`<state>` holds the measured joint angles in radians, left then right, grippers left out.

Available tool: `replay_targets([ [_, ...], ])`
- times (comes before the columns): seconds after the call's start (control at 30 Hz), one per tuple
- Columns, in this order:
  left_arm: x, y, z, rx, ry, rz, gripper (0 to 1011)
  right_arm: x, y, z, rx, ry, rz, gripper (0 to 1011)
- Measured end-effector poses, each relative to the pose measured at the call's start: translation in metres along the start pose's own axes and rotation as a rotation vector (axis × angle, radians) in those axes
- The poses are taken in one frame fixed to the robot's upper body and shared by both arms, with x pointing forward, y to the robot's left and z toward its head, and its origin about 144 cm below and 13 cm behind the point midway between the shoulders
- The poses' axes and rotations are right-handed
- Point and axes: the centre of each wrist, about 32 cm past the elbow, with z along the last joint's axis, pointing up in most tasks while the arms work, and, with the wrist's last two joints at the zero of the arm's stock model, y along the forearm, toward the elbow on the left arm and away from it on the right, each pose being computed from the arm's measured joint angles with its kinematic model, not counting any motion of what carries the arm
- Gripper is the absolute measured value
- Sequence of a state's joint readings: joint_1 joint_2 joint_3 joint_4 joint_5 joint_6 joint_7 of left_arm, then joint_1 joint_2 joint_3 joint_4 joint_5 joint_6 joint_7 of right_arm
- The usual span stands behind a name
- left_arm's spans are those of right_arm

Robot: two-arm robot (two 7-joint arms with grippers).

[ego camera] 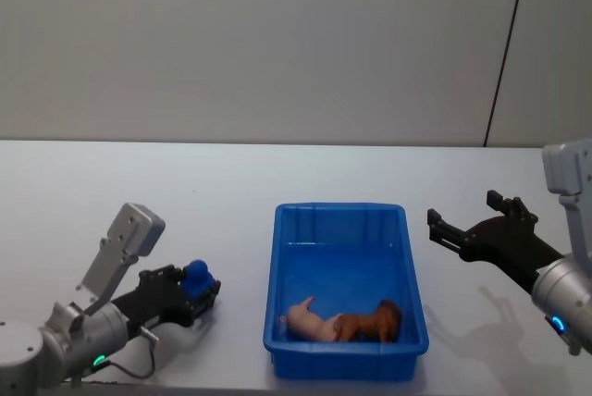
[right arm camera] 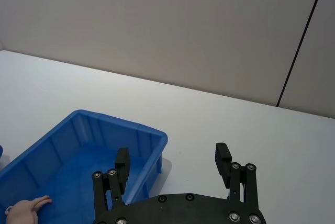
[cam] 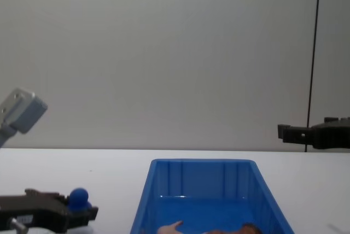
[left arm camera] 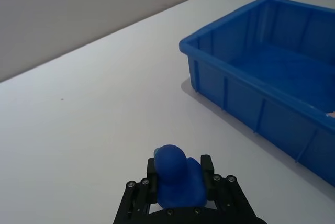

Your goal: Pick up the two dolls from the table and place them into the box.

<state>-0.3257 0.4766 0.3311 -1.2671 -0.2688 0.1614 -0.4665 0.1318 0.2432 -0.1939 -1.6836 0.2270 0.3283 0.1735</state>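
Left gripper (ego camera: 202, 290): fingers clenched on blue doll (ego camera: 195, 277), left of box (ego camera: 344, 216).
Box: lion doll (ego camera: 375, 322) inside, near wall.
Right gripper (ego camera: 461, 219): fingers released, right of box, over bare table (ego camera: 231, 183).

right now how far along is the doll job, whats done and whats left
Done: the brown lion doll lies in the blue box, beside a pink toy. In hand: the left gripper is shut on the blue doll, low by the table, left of the box. Left: carry it over and drop it in. The right gripper is open, empty.
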Motion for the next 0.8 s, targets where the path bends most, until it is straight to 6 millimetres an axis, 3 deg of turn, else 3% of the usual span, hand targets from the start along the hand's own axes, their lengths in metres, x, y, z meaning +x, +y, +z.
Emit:
replay_targets([
  [0.43,0.001,-0.007,0.044,-0.088,-0.107,-0.005,411,0.0,0.0,0.0,0.0,0.0,0.0,1001],
  [0.8,-0.005,-0.046,0.079,-0.2,-0.175,-0.101,335,0.0,0.0,0.0,0.0,0.0,0.0,1001],
])
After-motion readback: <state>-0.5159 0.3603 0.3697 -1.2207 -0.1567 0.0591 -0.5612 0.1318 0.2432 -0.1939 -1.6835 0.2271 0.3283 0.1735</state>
